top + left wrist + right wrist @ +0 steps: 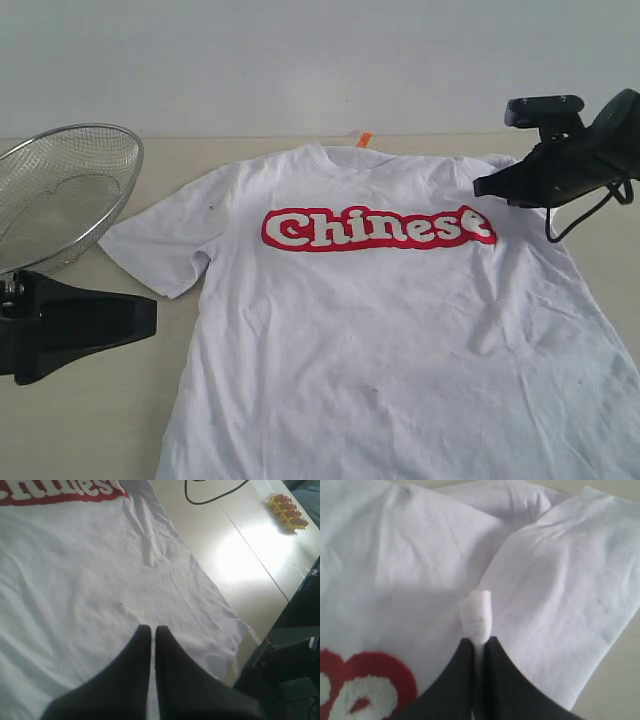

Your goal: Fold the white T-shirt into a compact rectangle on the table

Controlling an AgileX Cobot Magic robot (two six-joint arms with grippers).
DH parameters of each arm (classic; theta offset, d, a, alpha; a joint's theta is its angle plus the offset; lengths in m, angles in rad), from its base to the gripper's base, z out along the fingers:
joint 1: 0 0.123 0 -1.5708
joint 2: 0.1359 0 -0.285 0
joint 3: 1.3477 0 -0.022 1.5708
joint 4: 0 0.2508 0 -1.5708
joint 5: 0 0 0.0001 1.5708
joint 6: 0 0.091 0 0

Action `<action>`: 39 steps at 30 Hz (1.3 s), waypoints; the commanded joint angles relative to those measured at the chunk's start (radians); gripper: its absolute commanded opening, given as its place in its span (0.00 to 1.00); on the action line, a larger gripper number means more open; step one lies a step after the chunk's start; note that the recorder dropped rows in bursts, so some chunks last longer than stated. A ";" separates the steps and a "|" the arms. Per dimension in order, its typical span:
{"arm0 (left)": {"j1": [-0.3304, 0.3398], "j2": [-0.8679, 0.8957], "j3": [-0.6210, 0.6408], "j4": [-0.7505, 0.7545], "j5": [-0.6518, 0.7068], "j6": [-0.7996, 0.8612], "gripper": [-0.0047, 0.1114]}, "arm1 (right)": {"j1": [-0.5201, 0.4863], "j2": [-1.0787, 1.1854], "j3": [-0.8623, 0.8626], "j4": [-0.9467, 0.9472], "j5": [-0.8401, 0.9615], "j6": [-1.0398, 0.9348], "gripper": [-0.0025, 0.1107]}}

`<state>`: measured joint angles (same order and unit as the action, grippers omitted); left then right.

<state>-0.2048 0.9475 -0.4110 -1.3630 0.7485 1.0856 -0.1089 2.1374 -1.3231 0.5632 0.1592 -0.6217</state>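
White T-shirt (pixel 380 330) lies flat, print up, on the surface (pixel 90 430). Collar far, hem near, so the long axis runs far to near. Right claw (pixel 479 641) is clamped on a small pinch of fabric at the far-right shoulder, beside the sleeve; the shirt body spreads left and near from it. Left claw (pixel 150 318) has its jaws together, empty, left of the shirt and nearer than the left sleeve. Likely next: release the pinch at the far-right shoulder.
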 commanded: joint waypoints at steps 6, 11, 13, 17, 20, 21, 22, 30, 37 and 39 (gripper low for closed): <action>-0.005 0.007 -0.002 -0.001 0.010 0.007 0.08 | 0.000 -0.061 0.007 0.001 0.007 0.036 0.02; -0.005 0.007 -0.002 -0.001 0.010 0.007 0.08 | 0.000 -0.061 0.007 0.001 0.040 0.033 0.02; -0.005 0.007 -0.002 -0.001 0.010 0.007 0.08 | 0.000 -0.061 0.007 0.001 0.051 0.033 0.02; -0.005 0.007 -0.002 -0.001 0.010 0.007 0.08 | 0.002 -0.061 0.007 0.006 0.088 0.030 0.02; -0.005 0.007 -0.002 -0.001 0.010 0.007 0.08 | 0.002 -0.061 0.007 0.006 0.119 0.006 0.02; -0.005 0.007 -0.002 -0.001 0.010 0.007 0.08 | 0.002 -0.061 0.007 0.006 0.133 -0.001 0.02; -0.005 0.007 -0.002 -0.001 0.010 0.007 0.08 | 0.002 -0.061 0.007 0.006 0.147 -0.011 0.02; -0.005 0.007 -0.002 -0.001 0.010 0.007 0.08 | 0.002 -0.067 0.009 0.094 0.241 -0.111 0.02; -0.005 0.007 -0.002 -0.001 0.015 0.007 0.08 | 0.002 -0.082 0.009 0.141 0.309 -0.178 0.02; -0.005 0.007 -0.002 -0.001 0.019 0.007 0.08 | 0.002 -0.082 0.009 0.141 0.307 -0.181 0.02</action>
<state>-0.2048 0.9475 -0.4110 -1.3630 0.7504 1.0856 -0.1089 2.0721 -1.3186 0.6964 0.4524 -0.7844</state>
